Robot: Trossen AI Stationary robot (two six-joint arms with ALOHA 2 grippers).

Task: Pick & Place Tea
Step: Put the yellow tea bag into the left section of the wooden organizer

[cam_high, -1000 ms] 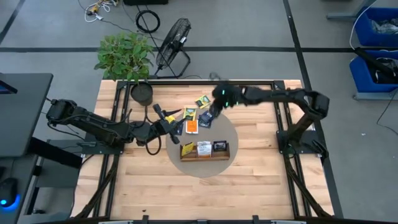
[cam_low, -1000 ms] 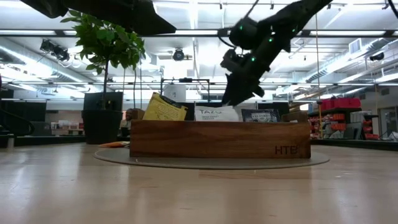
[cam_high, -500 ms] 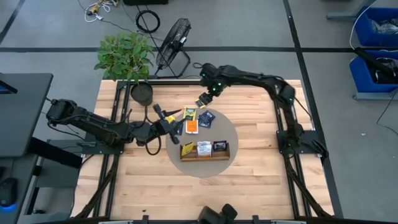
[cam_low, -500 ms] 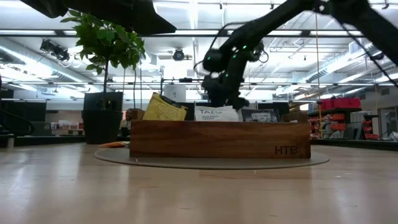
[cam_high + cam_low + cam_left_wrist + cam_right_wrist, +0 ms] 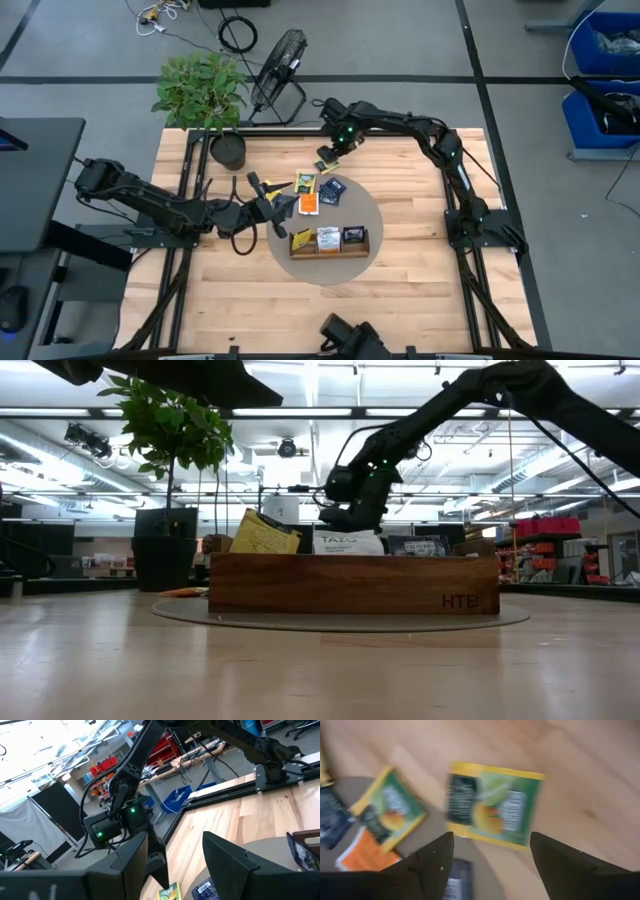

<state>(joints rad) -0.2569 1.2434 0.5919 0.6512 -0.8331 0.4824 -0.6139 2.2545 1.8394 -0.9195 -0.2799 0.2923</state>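
Right gripper (image 5: 327, 160) hovering over far edge of round grey mat (image 5: 372, 215), fingers spread, nothing between them. Right wrist view showing what lies below: green-and-yellow tea packet (image 5: 492, 805) flat, on wood. Left gripper (image 5: 262, 190) waiting beside loose packets (image 5: 318, 188), fingers parted, empty. Low view showing packets standing upright in wooden tray (image 5: 350, 584): yellow, white, dark.
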